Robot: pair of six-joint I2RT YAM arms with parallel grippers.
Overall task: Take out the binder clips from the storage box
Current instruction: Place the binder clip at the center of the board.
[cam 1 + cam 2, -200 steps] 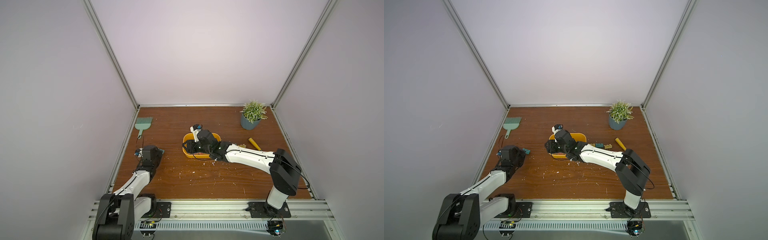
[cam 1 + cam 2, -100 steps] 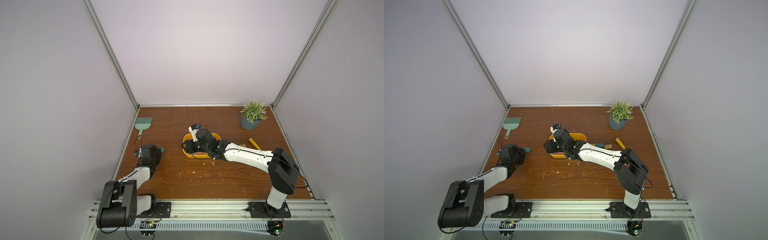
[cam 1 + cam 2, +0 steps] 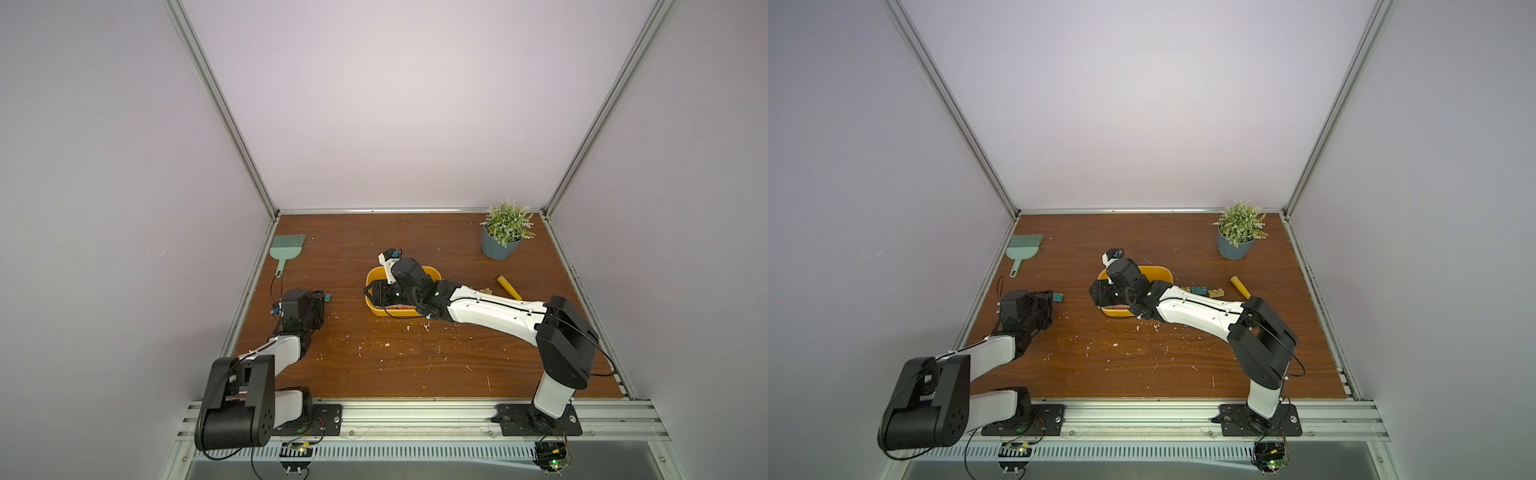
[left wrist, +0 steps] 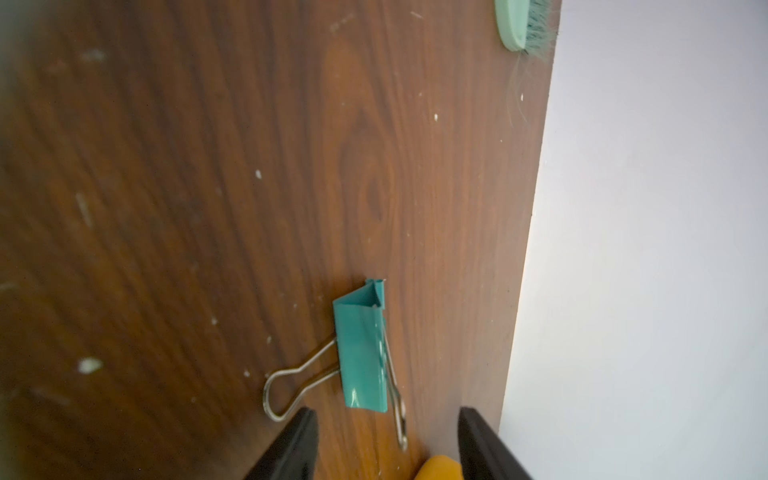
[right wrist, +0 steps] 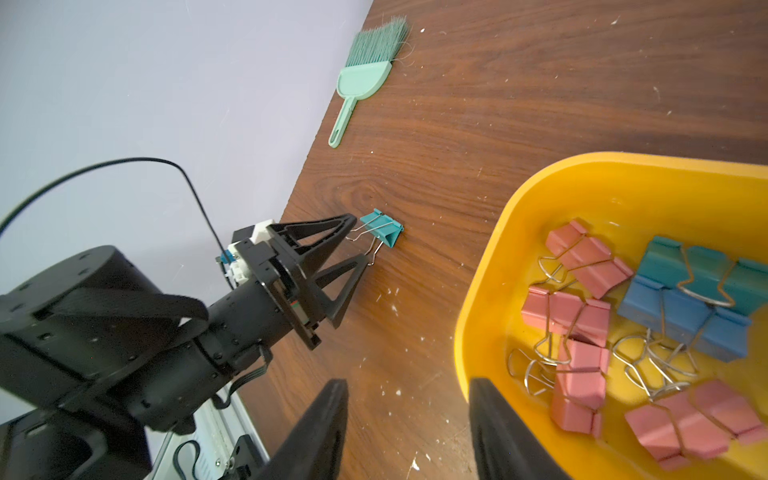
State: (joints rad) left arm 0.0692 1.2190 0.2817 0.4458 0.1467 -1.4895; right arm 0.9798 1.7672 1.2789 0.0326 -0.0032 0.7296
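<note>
The yellow storage box (image 3: pixel 433 272) (image 3: pixel 1162 272) sits mid-table. Inside it lie several pink binder clips (image 5: pixel 586 259) and a few teal and blue ones (image 5: pixel 681 299). My right gripper (image 5: pixel 409 415) (image 3: pixel 370 291) is open at the box's left end, one finger over the box wall (image 5: pixel 482 316), the other over the table. One teal clip (image 4: pixel 361 353) (image 5: pixel 384 230) (image 3: pixel 328 296) lies on the wood by the left wall. My left gripper (image 4: pixel 384 440) (image 5: pixel 359 241) stands open just left of it, its tips either side of the wire handles. More clips (image 3: pixel 1204 291) lie right of the box.
A mint hand brush (image 3: pixel 286 249) lies at the back left near the wall. A potted plant (image 3: pixel 500 245) stands at the back right, with a yellow stick (image 3: pixel 509 286) in front of it. White specks (image 3: pixel 386 345) litter the front of the table. The left wall runs close beside my left gripper.
My left gripper has opened and let go of the teal clip, which now rests on the table. The right arm has barely moved over the box's left end.
</note>
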